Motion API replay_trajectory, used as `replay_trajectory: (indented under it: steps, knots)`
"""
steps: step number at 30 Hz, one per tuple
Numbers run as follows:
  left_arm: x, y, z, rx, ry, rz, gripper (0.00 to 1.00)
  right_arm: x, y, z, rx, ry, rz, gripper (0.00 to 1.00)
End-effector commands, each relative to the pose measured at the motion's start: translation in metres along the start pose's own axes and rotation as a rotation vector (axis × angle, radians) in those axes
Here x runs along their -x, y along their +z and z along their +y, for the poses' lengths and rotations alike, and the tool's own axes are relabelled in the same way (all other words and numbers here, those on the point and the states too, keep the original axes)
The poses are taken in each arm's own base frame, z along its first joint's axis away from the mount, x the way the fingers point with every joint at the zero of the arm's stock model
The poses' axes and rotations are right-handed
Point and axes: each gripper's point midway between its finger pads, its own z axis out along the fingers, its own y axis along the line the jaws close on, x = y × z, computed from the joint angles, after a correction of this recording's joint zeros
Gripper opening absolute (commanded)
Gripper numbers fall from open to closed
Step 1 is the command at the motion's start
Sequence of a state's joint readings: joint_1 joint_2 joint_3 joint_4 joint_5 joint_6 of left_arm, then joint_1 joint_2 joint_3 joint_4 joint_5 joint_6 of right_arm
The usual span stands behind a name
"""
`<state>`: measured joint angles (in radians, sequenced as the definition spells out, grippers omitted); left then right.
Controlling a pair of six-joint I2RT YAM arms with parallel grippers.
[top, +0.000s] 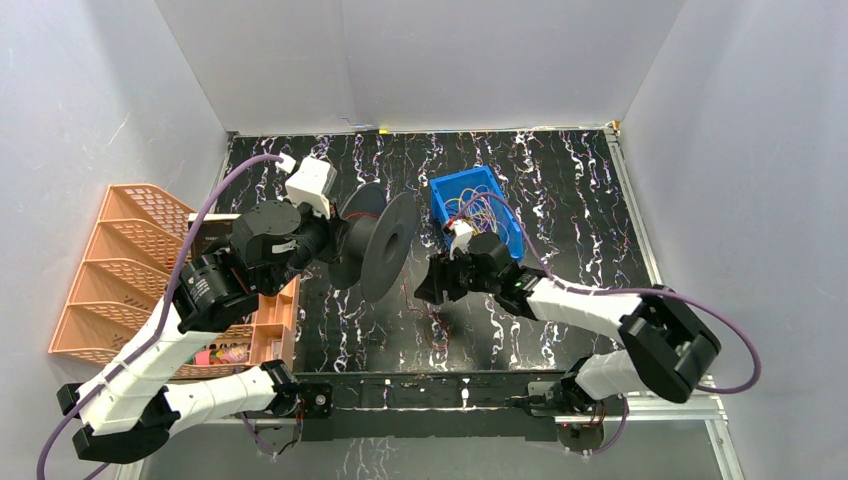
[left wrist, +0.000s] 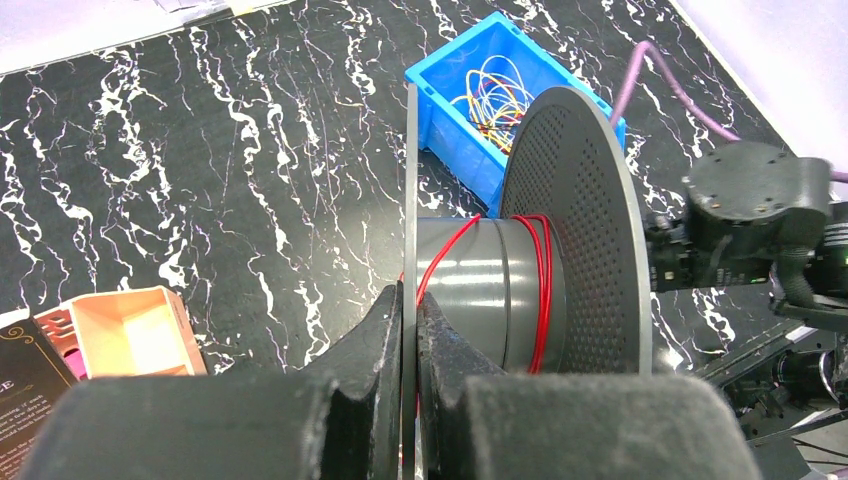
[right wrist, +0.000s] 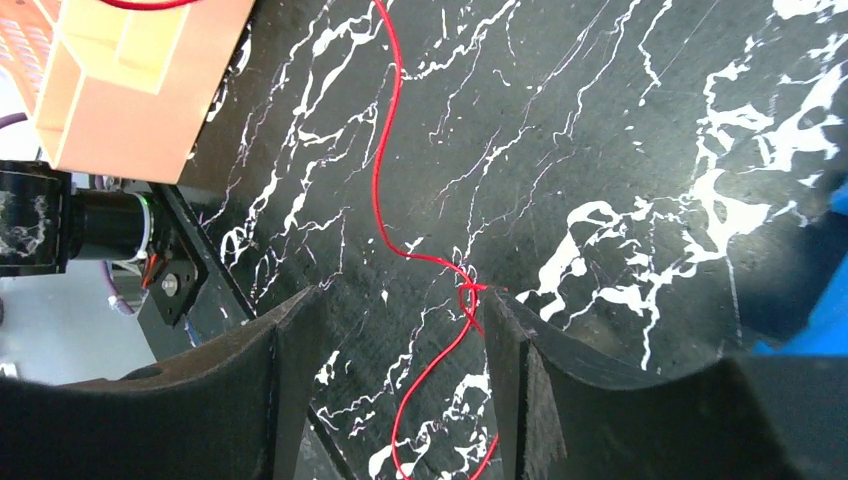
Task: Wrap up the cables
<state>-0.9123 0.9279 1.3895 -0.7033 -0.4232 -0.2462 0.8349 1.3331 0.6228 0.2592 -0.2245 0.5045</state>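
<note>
A dark grey spool (top: 385, 245) is held up above the black marbled table. My left gripper (left wrist: 410, 300) is shut on the spool's thin near flange (left wrist: 411, 200). A red cable (left wrist: 543, 290) makes a few turns round the hub (left wrist: 480, 290). My right gripper (right wrist: 400, 300) is open just above the table, right of the spool in the top view (top: 430, 285). A loose red strand (right wrist: 380, 170) with a small knot lies between its fingers, close to the right finger (right wrist: 505, 330). Further thin cables (top: 485, 212) lie tangled in a blue bin (top: 462, 178), also seen in the left wrist view (left wrist: 490, 95).
An orange slotted rack (top: 110, 270) and an orange box (top: 272, 318) stand at the left; the box also shows in the right wrist view (right wrist: 130, 90). Grey walls close in the table. The arm bases and a black rail (top: 420, 392) line the near edge.
</note>
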Motion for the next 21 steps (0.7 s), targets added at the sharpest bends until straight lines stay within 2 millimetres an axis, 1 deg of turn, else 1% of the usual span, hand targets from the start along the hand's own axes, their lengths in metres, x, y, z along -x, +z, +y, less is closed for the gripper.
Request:
replay_trajectory:
  steps: [1,3,7,11,15,18,21]
  knots:
    - [0.043,-0.013,-0.001,-0.015,-0.078,-0.141,0.0,0.021,0.02,0.024,0.101,-0.025,-0.051,0.65]
    - [0.043,-0.014,-0.001,-0.014,-0.079,-0.143,0.0,0.023,0.028,0.03,0.118,-0.031,-0.053,0.64]
    - [0.043,-0.013,-0.001,-0.013,-0.078,-0.142,0.0,0.02,0.042,0.037,0.132,-0.035,-0.035,0.63]
    - [0.043,-0.013,0.0,-0.012,-0.076,-0.143,0.0,0.018,0.049,0.035,0.13,-0.023,-0.033,0.61]
    - [0.042,-0.015,0.001,-0.011,-0.076,-0.146,0.0,0.019,0.052,0.033,0.122,-0.023,-0.039,0.61]
    - [0.043,-0.016,0.002,-0.007,-0.078,-0.149,0.0,0.013,0.058,0.03,0.118,-0.011,-0.021,0.59]
    - [0.043,-0.016,0.003,-0.002,-0.076,-0.15,0.0,0.003,0.062,0.03,0.136,0.006,-0.001,0.55]
